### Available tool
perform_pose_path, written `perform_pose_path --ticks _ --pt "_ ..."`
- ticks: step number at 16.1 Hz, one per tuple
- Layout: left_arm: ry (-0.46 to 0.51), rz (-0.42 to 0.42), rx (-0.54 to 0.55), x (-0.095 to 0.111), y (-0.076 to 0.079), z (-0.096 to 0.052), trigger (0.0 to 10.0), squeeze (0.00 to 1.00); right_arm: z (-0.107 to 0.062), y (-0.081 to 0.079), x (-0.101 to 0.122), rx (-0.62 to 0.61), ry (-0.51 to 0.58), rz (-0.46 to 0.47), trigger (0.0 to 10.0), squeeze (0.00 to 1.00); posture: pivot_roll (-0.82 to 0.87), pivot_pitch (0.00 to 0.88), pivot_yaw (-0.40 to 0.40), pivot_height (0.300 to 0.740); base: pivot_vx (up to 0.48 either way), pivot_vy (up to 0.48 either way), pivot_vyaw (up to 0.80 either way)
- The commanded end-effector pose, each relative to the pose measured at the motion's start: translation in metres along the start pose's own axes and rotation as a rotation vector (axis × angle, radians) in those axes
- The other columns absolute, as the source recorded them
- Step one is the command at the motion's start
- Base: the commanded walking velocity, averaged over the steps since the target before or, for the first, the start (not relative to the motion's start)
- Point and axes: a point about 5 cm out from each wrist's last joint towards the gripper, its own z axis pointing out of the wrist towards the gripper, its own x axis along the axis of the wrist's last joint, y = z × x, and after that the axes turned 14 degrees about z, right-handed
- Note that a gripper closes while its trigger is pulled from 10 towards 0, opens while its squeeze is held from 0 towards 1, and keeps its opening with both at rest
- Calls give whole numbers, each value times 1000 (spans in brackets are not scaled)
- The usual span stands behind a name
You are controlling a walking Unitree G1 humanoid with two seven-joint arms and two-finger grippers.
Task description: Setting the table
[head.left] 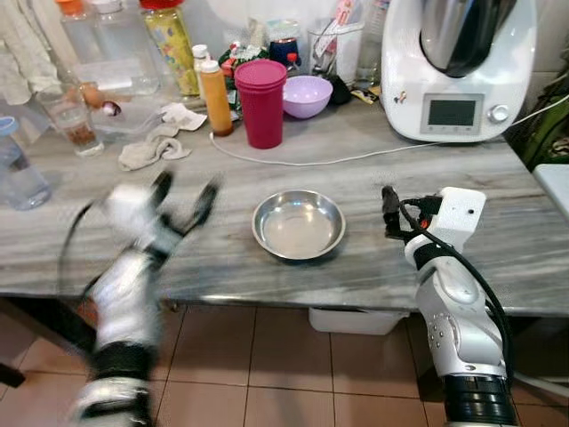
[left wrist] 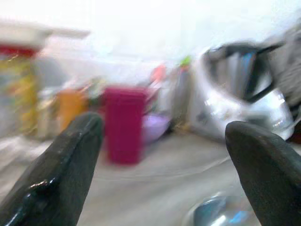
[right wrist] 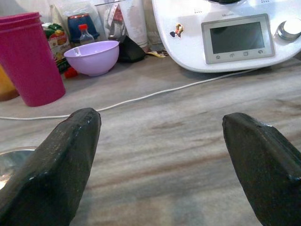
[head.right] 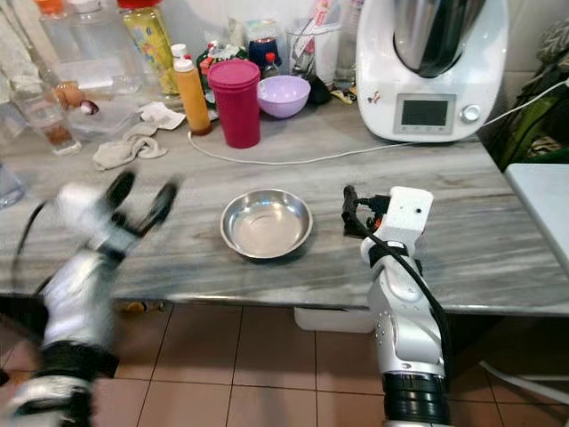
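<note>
Steel bowl [head.left: 298, 224] sits empty near the front edge of the marble counter [head.left: 498, 222], about midway along it. In the left eye view the left gripper [head.left: 185, 197] hovers blurred over the counter just beside the bowl, fingers spread, holding nothing. The right gripper [head.left: 388, 212] hovers near the front edge on the bowl's other side, close to it but apart. Toward the back edge stand a pink cup [head.left: 261, 102], a purple bowl [head.left: 307, 95], an orange bottle [head.left: 214, 96] and a white kitchen machine [head.left: 458, 67], with a cord [head.left: 356, 160] trailing across the counter.

The left wrist view is smeared; its fingers [left wrist: 61, 174] stand wide apart, with the steel rim low between them.

The right wrist view is sharp: fingers [right wrist: 61, 165] wide apart over bare counter, the bowl's rim at one side.

The bowl looks light, stiff and slick, likely to slide if nudged. A pinch across the rim seems the safest hold.
</note>
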Motion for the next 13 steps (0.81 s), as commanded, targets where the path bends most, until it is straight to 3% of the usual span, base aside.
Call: perform_pose_path --ticks 1,2,7,9,12,13 --pt "1 29 0 9 2 5 10000 0 2 -3 7 11 30 5 10000 1000 -243 25 53 740 0 0 0" --pt "-6 104 54 17 12 10 10000 0 2 -1 10 -9 49 -9 10000 0 -245 24 54 740 0 0 0" --pt "-134 258 180 2 19 -6 10000 0 -5 4 17 -32 85 -48 10000 0 -249 22 49 740 0 0 0" --pt "-213 258 88 -6 34 -31 10000 0 -19 10 12 -45 76 -65 10000 0 -250 33 54 740 0 0 0" --pt "-251 272 30 -10 36 -49 10000 0 -24 11 9 -47 63 -62 10000 0 -249 41 55 740 0 0 0" --pt "-279 292 18 -13 33 -63 10000 0 -25 11 8 -44 60 -59 10000 0 -247 47 54 740 0 0 0"
